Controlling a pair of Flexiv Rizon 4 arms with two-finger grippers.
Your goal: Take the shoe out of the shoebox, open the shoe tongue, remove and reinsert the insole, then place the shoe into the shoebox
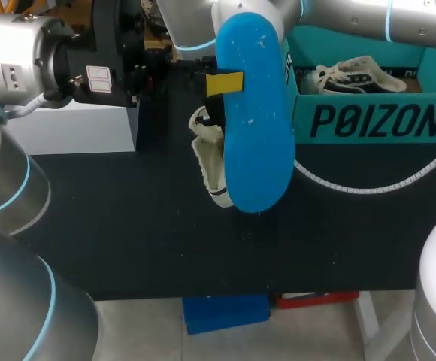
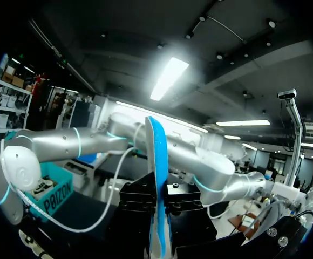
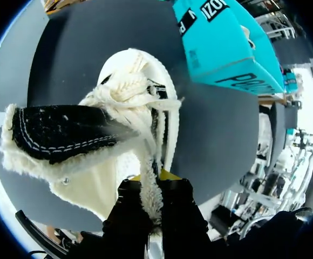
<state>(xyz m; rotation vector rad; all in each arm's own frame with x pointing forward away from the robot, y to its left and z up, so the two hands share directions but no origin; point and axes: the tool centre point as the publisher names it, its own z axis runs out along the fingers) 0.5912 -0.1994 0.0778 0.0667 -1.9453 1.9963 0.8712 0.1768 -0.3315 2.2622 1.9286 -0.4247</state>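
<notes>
Insole [image 1: 255, 113], blue, held up over the black table [image 1: 128, 218], pinched edge-on in the left gripper [image 2: 159, 200] | white fleece-lined shoe [image 3: 118, 135] hangs just behind it, collar apparently clamped by the right gripper [image 3: 154, 200] | teal shoebox [image 1: 376, 120] beyond, second shoe [image 1: 357, 75] inside

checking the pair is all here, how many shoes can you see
2. One shoe lies in the shoebox; the second shoe is over the table, clamped in the right tool, partly behind the blue insole.
</notes>
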